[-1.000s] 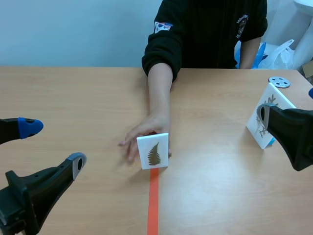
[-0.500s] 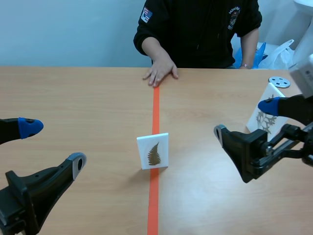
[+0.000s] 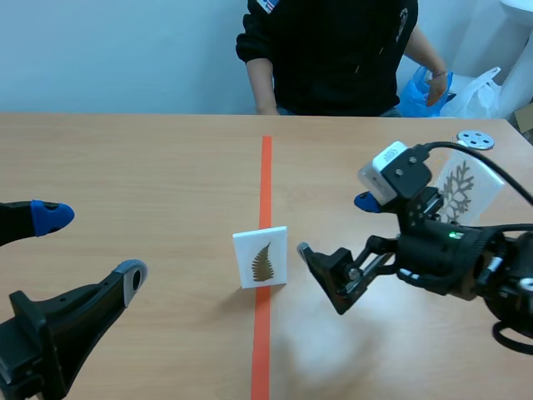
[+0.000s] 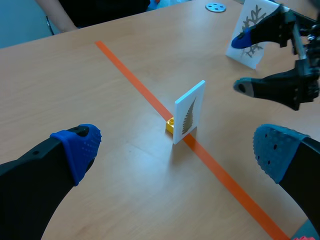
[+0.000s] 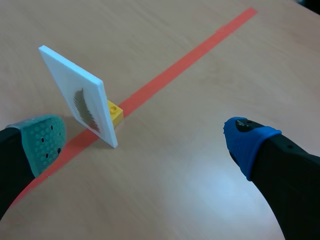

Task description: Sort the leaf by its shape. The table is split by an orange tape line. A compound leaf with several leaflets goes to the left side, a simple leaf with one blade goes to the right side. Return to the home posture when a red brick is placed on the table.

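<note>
Leaf card [image 3: 261, 257]: We are seeing a white card with a brown, fern-like leaf of many leaflets. It is standing upright on the orange tape line [image 3: 265, 179], near the middle of the table [image 3: 125, 167].
Yellow brick [image 4: 170, 125]: It is sitting on the tape just behind the card and is touching its back.
Right gripper [image 3: 334, 225]: We are finding it released, with the fingers spread wide and gripping nothing. It is hanging just beside the card, on the right of the line, and is not touching it.
Left gripper [image 3: 90, 247]: It is released too and is carrying nothing. It is resting low on the left side, well apart from the card.
Second card [image 3: 460, 185]: It is showing a branching leaf and is standing on the right side, behind the right arm.
Metal disc [image 3: 475, 139]: It is lying beyond the second card.
Person [image 3: 333, 50]: Someone in a dark sweater is sitting across the table.
</note>
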